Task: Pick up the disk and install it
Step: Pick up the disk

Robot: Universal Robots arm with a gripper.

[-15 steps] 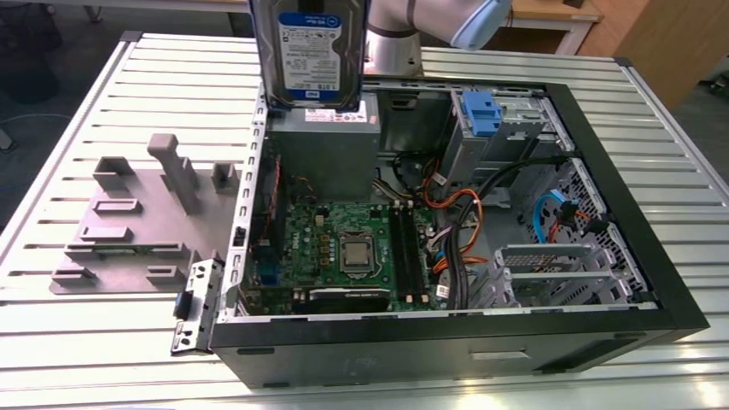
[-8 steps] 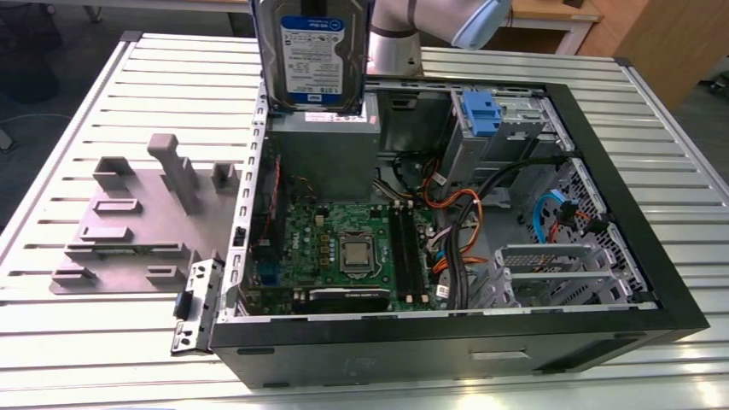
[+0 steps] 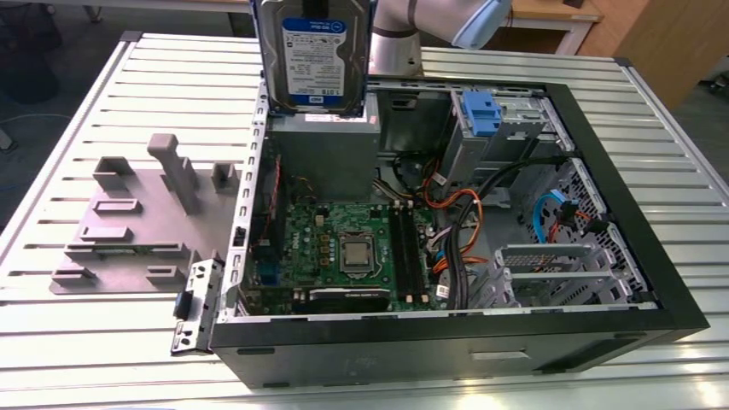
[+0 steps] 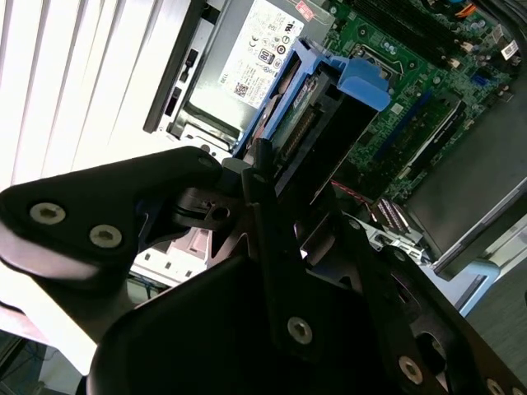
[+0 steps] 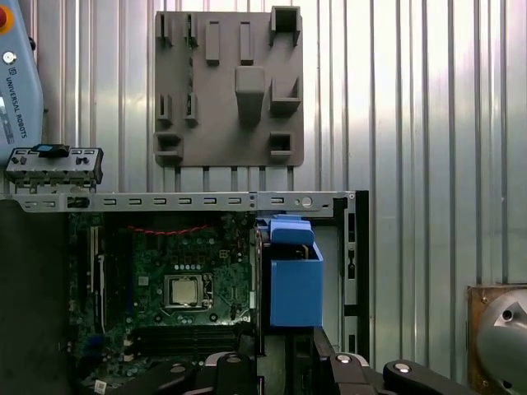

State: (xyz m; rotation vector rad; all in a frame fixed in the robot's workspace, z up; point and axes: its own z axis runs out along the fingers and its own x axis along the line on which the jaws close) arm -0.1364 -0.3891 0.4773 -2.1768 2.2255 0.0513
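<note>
My jaws are clenched on the disk point(image 3: 313, 55); in the second wrist view they grip it at one end, and its blue frame with the tab point(image 4: 362, 82) points away from me. The disk is in the air and touches nothing but me. In the exterior view it stands upright, with its blue-and-white label facing the camera, above the far end of the open computer case point(image 3: 672, 282). My arm point(image 3: 439, 21) rises behind it.

Below the disk sits the grey power supply box point(image 3: 324, 158), with its white sticker clear in the second wrist view point(image 4: 247, 58). Beside that box lies the green motherboard point(image 3: 341, 248). In the first wrist view the disk's blue frame point(image 5: 295, 288) hangs just beside the motherboard point(image 5: 181, 280).

A blue bracket point(image 3: 479, 115) sits in the drive cage toward the exterior view's right, well apart from the disk.

The case lies on its side on a slatted metal worktop point(image 3: 114, 342). A grey plate with raised blocks point(image 3: 137, 213) rests on the worktop, on the exterior view's left of the case.
</note>
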